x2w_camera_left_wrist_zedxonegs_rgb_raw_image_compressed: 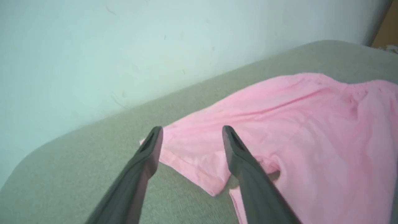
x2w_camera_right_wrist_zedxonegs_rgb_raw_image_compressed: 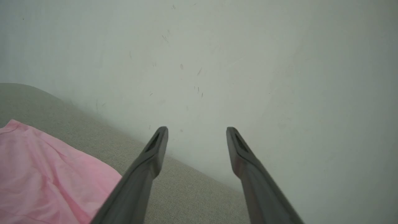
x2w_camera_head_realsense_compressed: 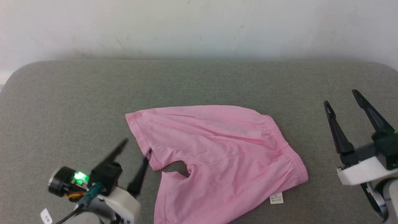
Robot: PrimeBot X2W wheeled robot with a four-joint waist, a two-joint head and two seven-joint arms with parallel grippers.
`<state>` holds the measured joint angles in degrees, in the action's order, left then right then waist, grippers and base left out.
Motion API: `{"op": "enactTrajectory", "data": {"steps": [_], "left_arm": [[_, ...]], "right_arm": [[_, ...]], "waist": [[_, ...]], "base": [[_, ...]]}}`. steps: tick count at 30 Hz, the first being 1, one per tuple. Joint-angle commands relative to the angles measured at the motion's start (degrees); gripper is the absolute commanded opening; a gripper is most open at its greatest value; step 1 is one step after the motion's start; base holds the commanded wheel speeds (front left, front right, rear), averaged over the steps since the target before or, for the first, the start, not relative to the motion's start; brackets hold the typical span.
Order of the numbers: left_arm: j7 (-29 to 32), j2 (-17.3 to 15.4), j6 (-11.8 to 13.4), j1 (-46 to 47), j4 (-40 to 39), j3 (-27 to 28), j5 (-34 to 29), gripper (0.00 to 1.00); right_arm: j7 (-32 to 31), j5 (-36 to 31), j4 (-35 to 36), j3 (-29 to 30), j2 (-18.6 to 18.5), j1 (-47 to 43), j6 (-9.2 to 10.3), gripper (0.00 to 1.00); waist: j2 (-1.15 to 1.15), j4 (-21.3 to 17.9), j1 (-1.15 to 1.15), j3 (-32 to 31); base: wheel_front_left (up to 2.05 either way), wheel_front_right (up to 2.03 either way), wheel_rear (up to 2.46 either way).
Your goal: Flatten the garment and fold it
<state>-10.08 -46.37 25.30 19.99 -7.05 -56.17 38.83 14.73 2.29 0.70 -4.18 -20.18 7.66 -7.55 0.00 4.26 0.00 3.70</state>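
Note:
The garment (x2w_camera_head_realsense_compressed: 217, 149), a pair of light pink shorts, lies spread on the grey padded table (x2w_camera_head_realsense_compressed: 77, 99). Its gathered waistband is at the right and a small white label (x2w_camera_head_realsense_compressed: 276, 198) hangs at the near right edge. One hemmed leg points left, the other runs toward the near edge. My left gripper (x2w_camera_head_realsense_compressed: 136, 147) is open at the lower left, its fingers just beside the left leg's hem, holding nothing. In the left wrist view the open left gripper (x2w_camera_left_wrist_zedxonegs_rgb_raw_image_compressed: 191, 133) frames that hem of the garment (x2w_camera_left_wrist_zedxonegs_rgb_raw_image_compressed: 295, 130). My right gripper (x2w_camera_head_realsense_compressed: 342, 98) stands open at the right, apart from the waistband.
A pale wall (x2w_camera_head_realsense_compressed: 199, 28) rises directly behind the table's far edge. The table's rounded far corners show at left and right. Bare grey surface surrounds the garment (x2w_camera_right_wrist_zedxonegs_rgb_raw_image_compressed: 46, 174) on the left, far and right sides.

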Motion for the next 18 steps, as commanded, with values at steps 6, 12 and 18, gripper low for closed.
{"op": "enactTrajectory", "data": {"steps": [6,12,18], "left_arm": [[-4.7,4.5,10.9,-0.9,0.7,6.9,-5.3,1.00],[-4.9,9.2,16.9,-4.1,-1.1,17.2,-13.7,1.00],[-4.9,16.6,18.5,-8.1,-1.1,27.1,-20.8,1.00]], "right_arm": [[-6.4,7.0,-6.5,-13.4,-8.3,10.7,0.06,1.00],[-22.7,19.9,-10.5,-31.4,-15.6,25.6,0.06,1.00],[-41.8,33.7,-14.8,-44.0,-18.4,39.8,0.06,1.00]], "waist": [[0.00,1.1,0.00,0.7],[0.00,2.0,0.00,4.1],[0.00,4.9,0.00,8.8]], "base": [[0.00,0.00,0.00],[0.00,0.00,0.00],[0.00,0.00,0.00]]}}
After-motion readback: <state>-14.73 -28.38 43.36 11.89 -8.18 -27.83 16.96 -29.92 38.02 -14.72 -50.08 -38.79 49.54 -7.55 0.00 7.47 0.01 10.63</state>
